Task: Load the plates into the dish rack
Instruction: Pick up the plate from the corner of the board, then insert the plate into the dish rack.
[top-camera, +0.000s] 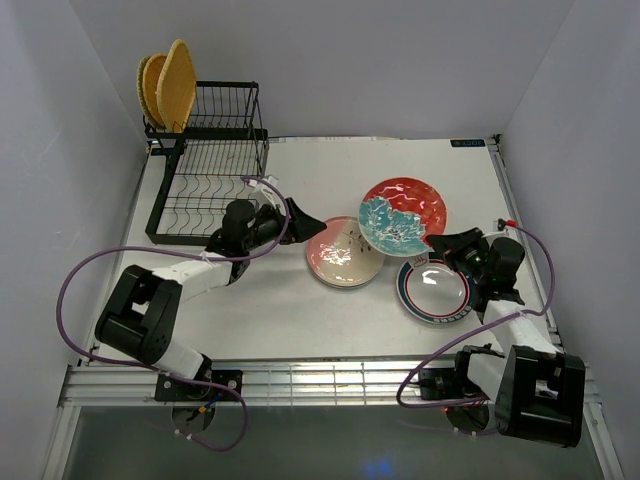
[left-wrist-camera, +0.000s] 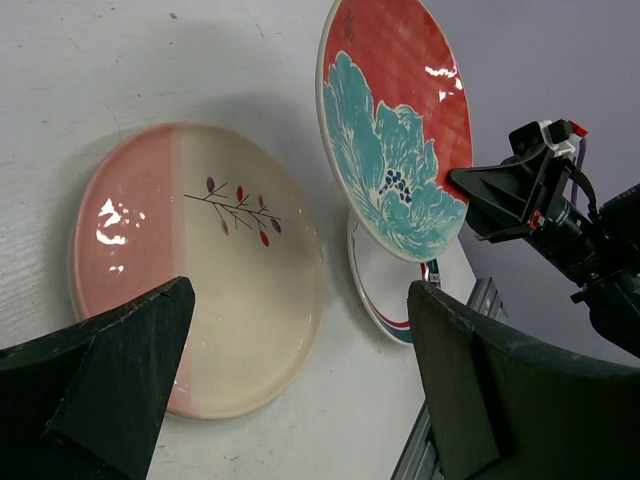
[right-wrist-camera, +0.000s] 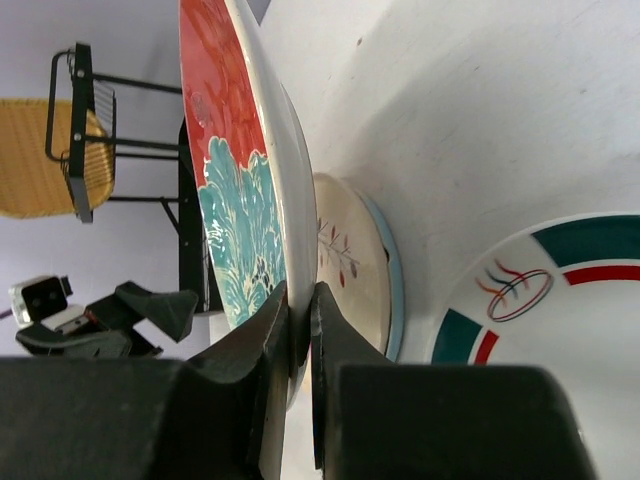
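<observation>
Dish rack (top-camera: 205, 190) slots free; left pincer (top-camera: 308, 220) between it and red plate (top-camera: 420, 198).

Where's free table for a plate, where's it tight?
Free: table strip behind the red plate, right of the rack; near strip in front of the pink plate. Rack's lower slots bare. Tight: those two plates and the ringed plate bunch together, right gripper clamped on the red one.

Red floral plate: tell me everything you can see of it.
The red plate is round, glossy and ceramic-looking, with a large teal flower across its red face and a pale rim. The right gripper pinches its rim, holding it lifted and tilted over the pink-and-white plate and the striped white plate. Whether it touches either cannot be told.
</observation>
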